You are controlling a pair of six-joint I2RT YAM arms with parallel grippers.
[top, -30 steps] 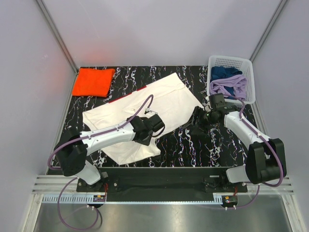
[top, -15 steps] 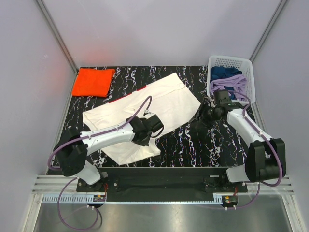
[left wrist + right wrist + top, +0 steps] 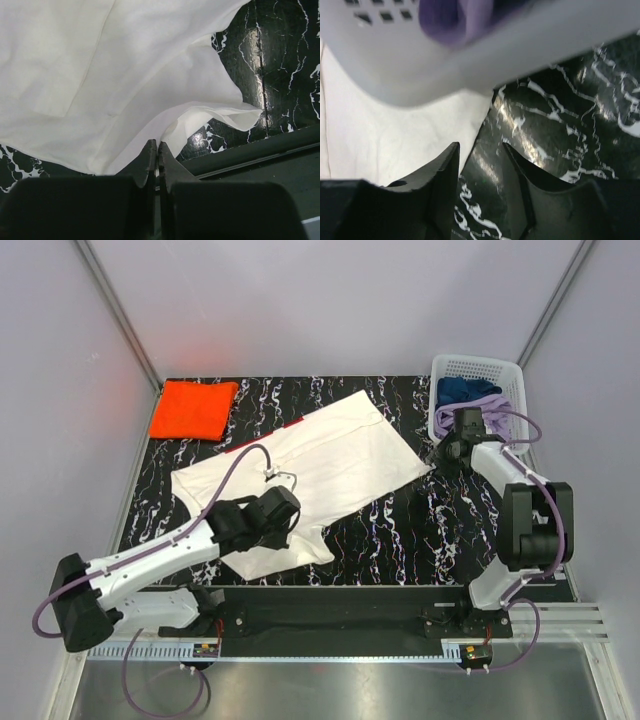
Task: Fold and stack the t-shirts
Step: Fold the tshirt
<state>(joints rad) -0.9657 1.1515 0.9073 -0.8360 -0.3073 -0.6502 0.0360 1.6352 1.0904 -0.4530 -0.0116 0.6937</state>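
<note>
The white t-shirt (image 3: 310,465) lies spread across the middle of the black marbled table (image 3: 400,540), its red collar edge just showing at the back left. The orange t-shirt (image 3: 193,408) lies folded at the back left corner. My left gripper (image 3: 283,512) is over the white shirt's near part. In the left wrist view its jaws (image 3: 158,146) are shut, with a raised fold of the white cloth (image 3: 125,75) running into the tips. My right gripper (image 3: 446,454) is open and empty, low over the shirt's right corner (image 3: 395,145), right beside the basket.
A white plastic basket (image 3: 508,375) at the back right holds blue and purple clothes (image 3: 485,410); its wall (image 3: 470,60) looms just above my right fingers. The table's near edge rail (image 3: 260,150) runs close in front of the shirt's near corner (image 3: 250,114).
My right gripper has moved back and right, from mid-table to the shirt's right corner by the basket. My left arm has swung its elbow down to the near left; its gripper shifted slightly left.
</note>
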